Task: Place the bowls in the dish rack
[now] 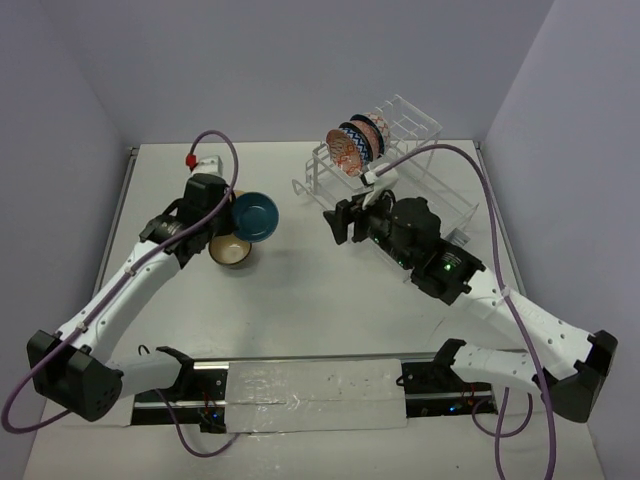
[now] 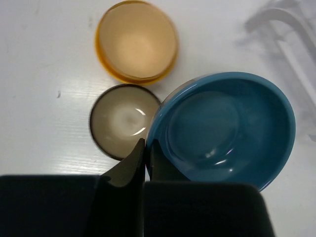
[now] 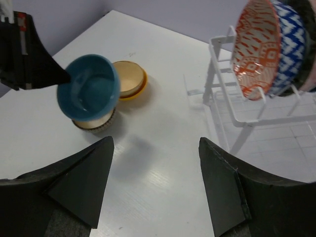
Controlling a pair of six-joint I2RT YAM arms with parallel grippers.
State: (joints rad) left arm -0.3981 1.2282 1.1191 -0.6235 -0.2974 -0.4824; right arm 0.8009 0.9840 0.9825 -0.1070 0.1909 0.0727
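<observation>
Blue bowl [image 2: 227, 128] is being gripped by its rim in the closed left pincer [image 2: 147, 148], over the tan bowl [image 2: 121, 121] and near the orange-yellow bowl [image 2: 137, 42], with open counter [image 1: 300, 290] lying between it and the dish rack [image 1: 410, 125], beside which the right pincer [image 3: 154, 163] is being held wide.

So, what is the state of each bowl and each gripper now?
left gripper: shut on blue bowl rim.
blue bowl: lifted, tilted.
tan bowl: upright on table.
orange-yellow bowl: upright on table.
orange-patterned bowl: on edge in dish rack.
blue-zigzag bowl: on edge behind it.
right gripper: open, empty.
</observation>
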